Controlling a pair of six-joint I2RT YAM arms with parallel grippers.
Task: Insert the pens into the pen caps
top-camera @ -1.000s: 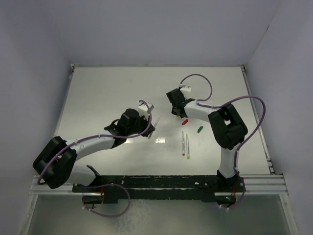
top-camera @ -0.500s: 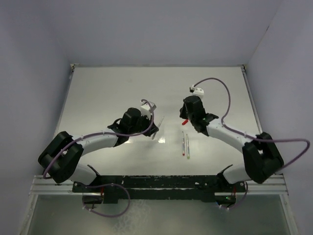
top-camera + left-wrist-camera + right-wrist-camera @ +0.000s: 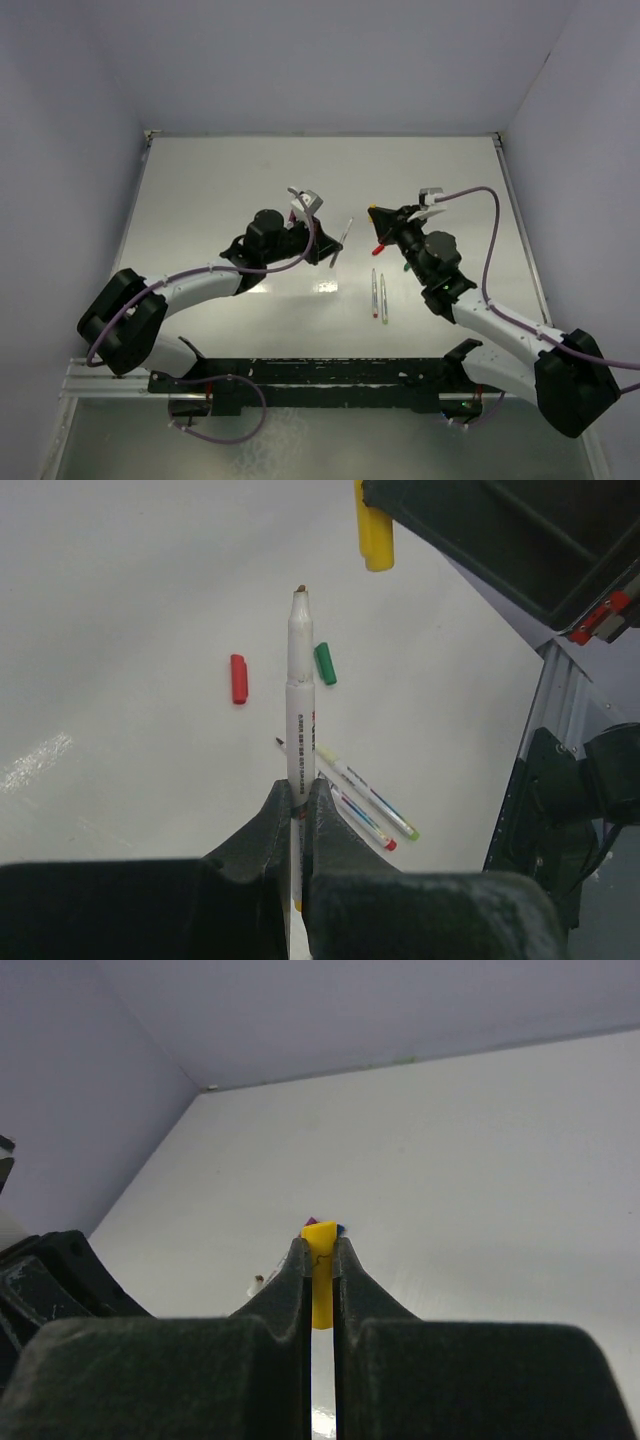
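**A:** Quick, near to far. What's closest to your bases?

**B:** A red-tipped pen (image 3: pixel 374 292) and a green-tipped pen (image 3: pixel 384 296). They lie side by side on the table (image 3: pixel 220 190), almost parallel, with the coloured tips toward your near edge. Nothing is touching either one.

**A:** Your left arm?

**B:** Your left gripper (image 3: pixel 300 792) has its fingers pressed tight on a third pen (image 3: pixel 300 710), gripping the back part of the barrel. The pen is up off the table. Its bare dark tip sticks out crosswise to the fingers, aimed mostly toward the far edge.

**A:** And your right?

**B:** Your right gripper (image 3: pixel 320 1252) is pinched on the yellow cap (image 3: pixel 320 1295), also in the air. From the top view, the cap sits across from the held pen's tip, near it but clearly apart. I can't tell which way the cap's open end faces.

**A:** Further out?

**B:** The red cap (image 3: pixel 239 678) and the green cap (image 3: pixel 325 663) lie flat on the table past the loose pens, near each other but not touching. In the top view the red cap is just beside your right gripper, and your right arm partly hides the green one.
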